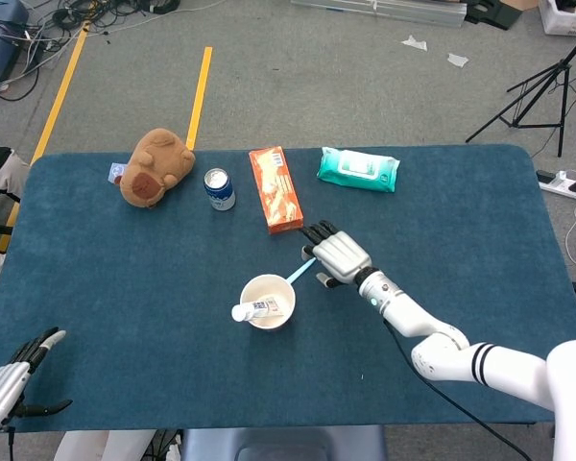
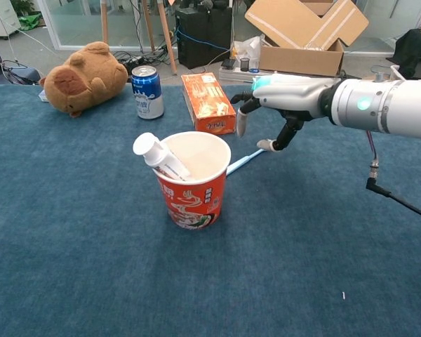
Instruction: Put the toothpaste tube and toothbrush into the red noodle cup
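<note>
A: Status check, left side first. What is the left hand [image 1: 10, 386] doing?

B: Idle at the near left corner of the table [image 1: 96, 288], fingers spread, nothing in it. It shows only in the head view.

A: Bystanders along the back?

B: Plush [image 1: 155, 167], can [image 1: 219, 188], orange box [image 1: 275, 188], wipes pack [image 1: 358, 168]. All are well apart from the cup and play no part in the task.

A: Cup and tube?

B: The cup [image 2: 192, 178] stands upright mid-table. The tube [image 2: 159, 156] is inside it, leaning, with its cap end sticking out over the left rim. I would log that half as done.

A: Brush?

B: The brush [image 2: 243, 161] lies on the cloth just right of the cup, handle running up to the cup wall, head pointing away. It is not in the cup.

A: Right hand?

B: The right hand [image 2: 281, 105] hangs over the head end of the brush, fingers apart and drooping, thumb low beside the brush head. Nothing is pinched as far as I can see; whether the thumb touches the bristles I cannot tell.

A: Remaining?

B: My reading: grasp the brush, lift it, drop it into the cup. About half done.
</note>
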Robot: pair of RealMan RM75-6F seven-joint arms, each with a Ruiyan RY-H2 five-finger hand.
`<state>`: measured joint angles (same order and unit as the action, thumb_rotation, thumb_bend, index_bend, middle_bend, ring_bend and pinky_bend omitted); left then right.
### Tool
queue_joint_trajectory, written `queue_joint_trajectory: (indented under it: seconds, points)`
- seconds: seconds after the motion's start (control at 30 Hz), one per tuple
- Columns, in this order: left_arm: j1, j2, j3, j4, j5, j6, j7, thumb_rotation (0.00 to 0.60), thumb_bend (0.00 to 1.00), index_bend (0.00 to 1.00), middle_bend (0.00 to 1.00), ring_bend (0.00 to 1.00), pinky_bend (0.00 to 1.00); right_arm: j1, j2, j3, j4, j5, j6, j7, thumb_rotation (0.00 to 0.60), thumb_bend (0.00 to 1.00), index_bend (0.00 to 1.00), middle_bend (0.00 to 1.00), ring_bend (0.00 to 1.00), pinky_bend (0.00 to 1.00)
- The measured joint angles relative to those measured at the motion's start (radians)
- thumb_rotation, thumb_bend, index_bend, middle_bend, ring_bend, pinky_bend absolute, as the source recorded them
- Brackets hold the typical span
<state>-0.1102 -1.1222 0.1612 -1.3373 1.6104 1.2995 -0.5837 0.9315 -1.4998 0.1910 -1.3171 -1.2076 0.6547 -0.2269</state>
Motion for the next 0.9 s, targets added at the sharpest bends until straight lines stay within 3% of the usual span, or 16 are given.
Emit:
queue_joint_trajectory:
  seconds: [0.13,0.27,0.9]
  points:
    - [0.003,-0.001,0.001,0.004,-0.002,0.001,-0.007,0.600,0.00,0.00,0.00,0.00,0.00,0.017,-0.026,-0.009,0.029,0.018,-0.016,-0.019,0.600,0.30,0.37,0.00,0.00,0.05]
    - [0.005,-0.003,0.002,0.009,-0.002,0.002,-0.012,0.600,0.00,0.00,0.00,0.00,0.00,0.031,-0.051,-0.017,0.056,0.036,-0.027,-0.031,0.600,0.20,0.37,0.00,0.00,0.04]
    - [0.013,-0.013,0.006,0.030,0.001,0.005,-0.031,0.600,0.00,0.00,0.00,0.00,0.00,0.083,-0.151,-0.034,0.165,0.078,-0.044,-0.067,0.600,0.19,0.39,0.00,0.00,0.04]
